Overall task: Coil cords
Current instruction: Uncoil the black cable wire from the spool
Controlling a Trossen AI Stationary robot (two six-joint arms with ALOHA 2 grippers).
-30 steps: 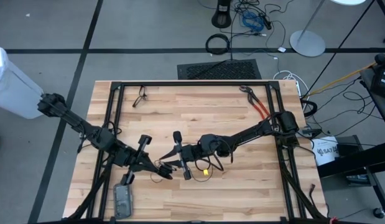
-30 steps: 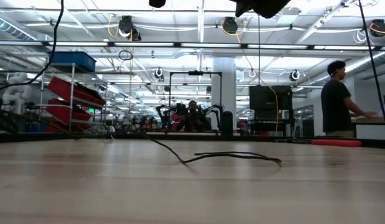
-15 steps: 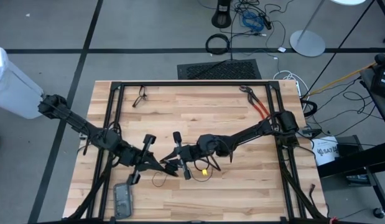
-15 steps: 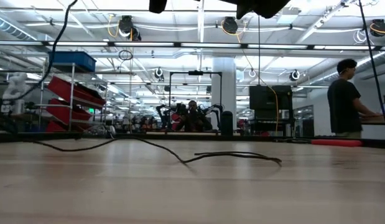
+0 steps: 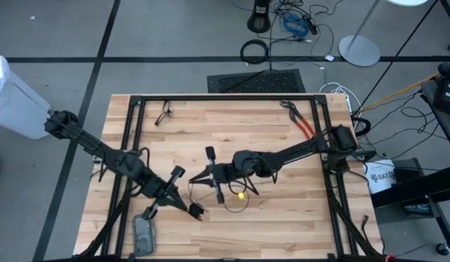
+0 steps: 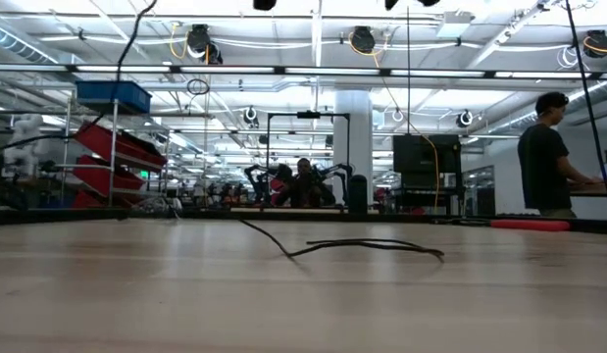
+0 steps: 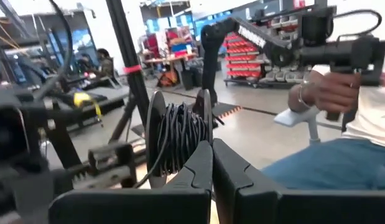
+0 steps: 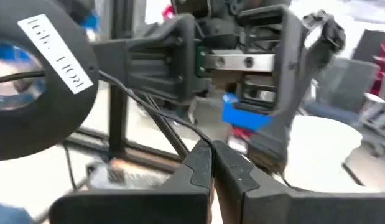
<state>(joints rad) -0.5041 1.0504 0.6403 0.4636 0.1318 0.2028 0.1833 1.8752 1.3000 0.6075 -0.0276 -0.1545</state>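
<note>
One cord just beside the closed right tool.

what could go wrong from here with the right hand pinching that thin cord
The left hand is shut on the spool's rim and the right hand on the cord, close together; pulling apart could slip it from one grip. The loose loop by the right hand may snag its wrist. The pliers lie well clear.

red-handled pliers at the far right corner, bare wooden table between the arms
</note>
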